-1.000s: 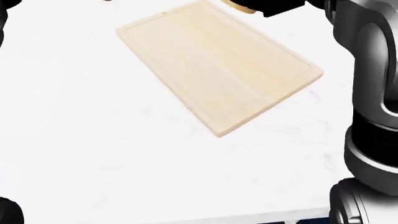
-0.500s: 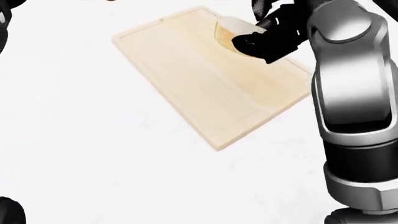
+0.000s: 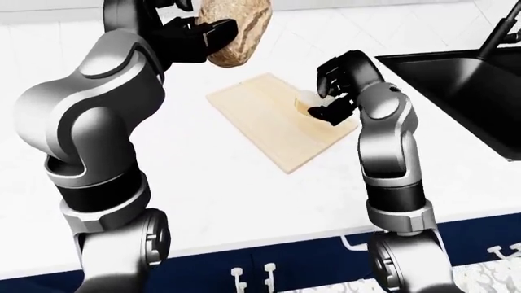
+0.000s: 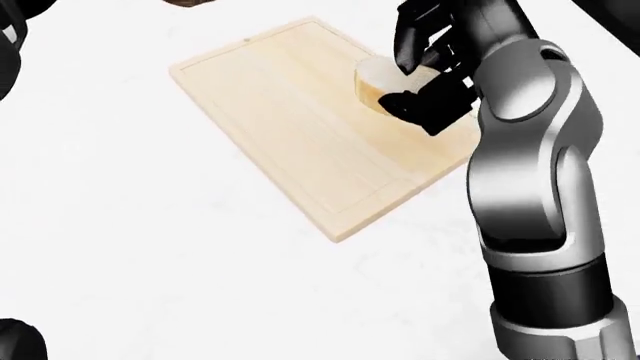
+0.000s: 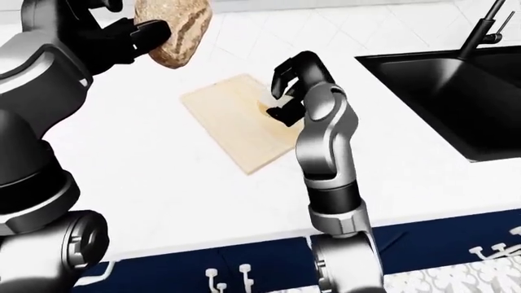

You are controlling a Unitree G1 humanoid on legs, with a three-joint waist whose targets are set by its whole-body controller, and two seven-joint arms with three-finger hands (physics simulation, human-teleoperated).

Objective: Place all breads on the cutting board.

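— White marble counter (image 3: 203,183), left-eye view: black sink (image 3: 464,85) at right, faucet (image 3: 498,36) above it. What blocks the cutting board (image 3: 269,119)?
— Right hand (image 3: 330,91) covers its right end, fingers curled round a pale bread piece (image 3: 306,97) resting there.
— Head view?
— Same piece (image 4: 378,81), cream, rounded, on the board's upper right; right arm (image 4: 530,187) hides that corner.
— Right-eye view?
— Left hand (image 5: 122,33) grips a brown crusty loaf (image 5: 173,30), raised, upper left.

Left robot hand (image 3: 191,36) raised and clenched; right robot hand (image 4: 425,71) lowered, fingers curled.
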